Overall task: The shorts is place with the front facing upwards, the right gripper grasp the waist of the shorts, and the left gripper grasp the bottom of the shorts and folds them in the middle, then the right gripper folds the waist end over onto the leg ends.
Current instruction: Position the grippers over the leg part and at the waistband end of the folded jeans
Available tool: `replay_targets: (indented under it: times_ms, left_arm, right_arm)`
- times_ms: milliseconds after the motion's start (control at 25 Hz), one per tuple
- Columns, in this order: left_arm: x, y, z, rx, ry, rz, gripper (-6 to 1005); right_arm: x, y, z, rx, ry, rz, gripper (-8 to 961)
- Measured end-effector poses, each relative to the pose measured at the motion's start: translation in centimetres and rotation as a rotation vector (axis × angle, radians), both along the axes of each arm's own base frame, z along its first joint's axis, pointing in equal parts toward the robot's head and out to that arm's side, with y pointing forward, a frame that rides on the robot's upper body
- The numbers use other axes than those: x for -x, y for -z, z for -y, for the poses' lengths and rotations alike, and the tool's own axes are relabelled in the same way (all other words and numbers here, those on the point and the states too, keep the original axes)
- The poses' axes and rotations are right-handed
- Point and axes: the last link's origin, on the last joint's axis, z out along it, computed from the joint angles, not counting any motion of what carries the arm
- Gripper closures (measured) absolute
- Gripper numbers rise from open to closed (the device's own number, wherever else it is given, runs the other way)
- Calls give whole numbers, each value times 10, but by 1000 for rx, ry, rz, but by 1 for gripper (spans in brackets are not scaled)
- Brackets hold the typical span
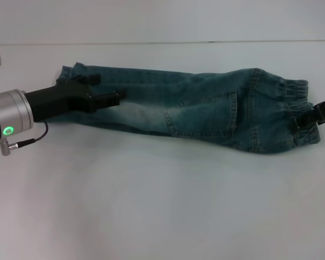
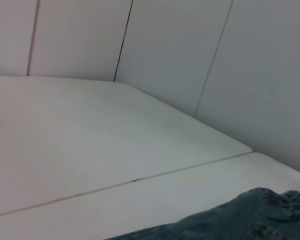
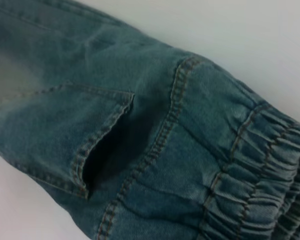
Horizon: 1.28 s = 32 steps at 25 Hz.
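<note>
Jaws of the left gripper (image 1: 109, 89) stand apart above the shorts (image 1: 195, 111) near the leg ends (image 1: 70, 81); the right gripper (image 1: 314, 115) touches the waist (image 1: 292, 111), its jaw state indiscernible. The shorts lie folded lengthwise on a white table (image 1: 151, 206), pale wall panels (image 2: 190, 45) behind.

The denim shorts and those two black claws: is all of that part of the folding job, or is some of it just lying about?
Part of the job:
- shorts, already folded lengthwise
- waist, by the right gripper
- leg ends, under the left gripper

Just there:
- white table
- wall panels
</note>
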Motion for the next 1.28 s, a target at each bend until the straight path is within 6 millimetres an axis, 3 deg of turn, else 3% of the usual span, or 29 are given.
replay_targets:
  times_ms: [840, 1280]
  left_arm:
    - [3, 5, 1, 5, -27, 21, 80]
    - [-2, 4, -3, 6, -21, 27, 80]
  right_arm:
    - [8, 32, -6, 51, -80, 30, 43]
    - [14, 23, -4, 83, -120, 27, 48]
